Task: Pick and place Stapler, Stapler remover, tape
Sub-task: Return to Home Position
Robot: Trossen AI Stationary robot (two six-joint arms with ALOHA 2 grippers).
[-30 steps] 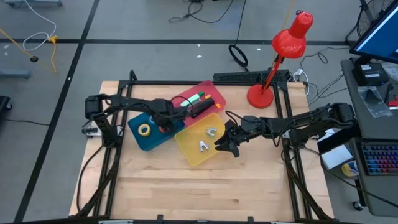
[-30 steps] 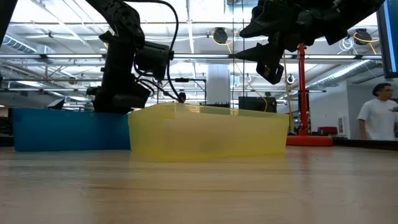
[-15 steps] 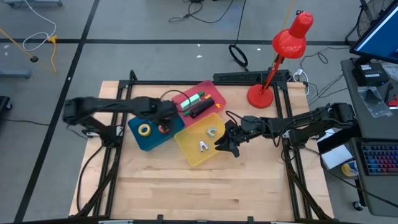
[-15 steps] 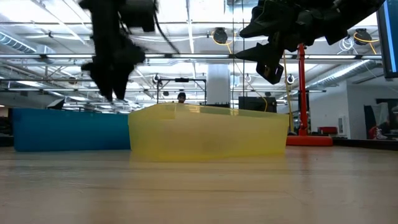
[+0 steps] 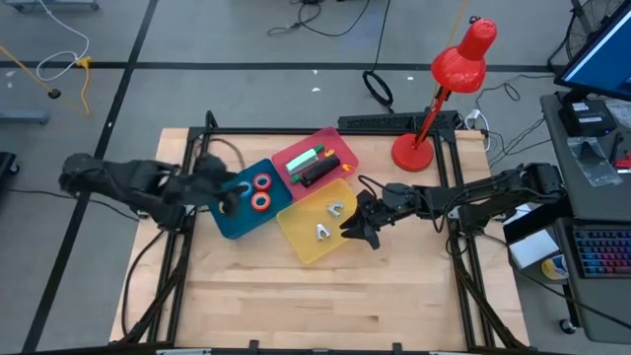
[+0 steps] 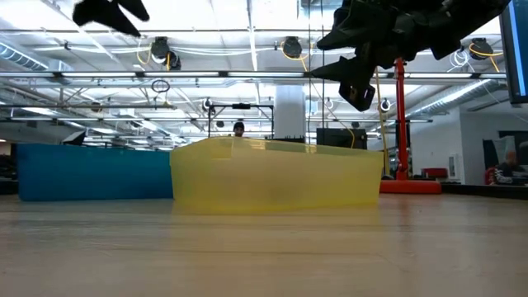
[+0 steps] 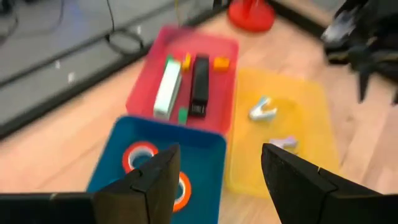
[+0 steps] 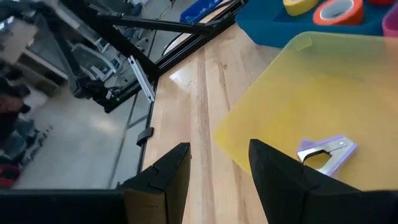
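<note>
Left pincer point(image 5: 232, 197), open and empty, hovers centre-left over the blue bin point(image 5: 246, 224); right pincer point(image 5: 360, 235), open, at the yellow bin's point(image 5: 301, 233) right edge.

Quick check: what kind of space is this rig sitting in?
Likely a robotics lab in an industrial hall: exposed ceiling trusses, loose cables on the floor, a keyboard beside the table.

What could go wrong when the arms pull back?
Right tool hangs open at the yellow bin rim; a dip on retreat could clip it. It looks pressed against the blue bin and red bin, so one knock may shift all three. Left tool over the blue bin: same hazard.
</note>
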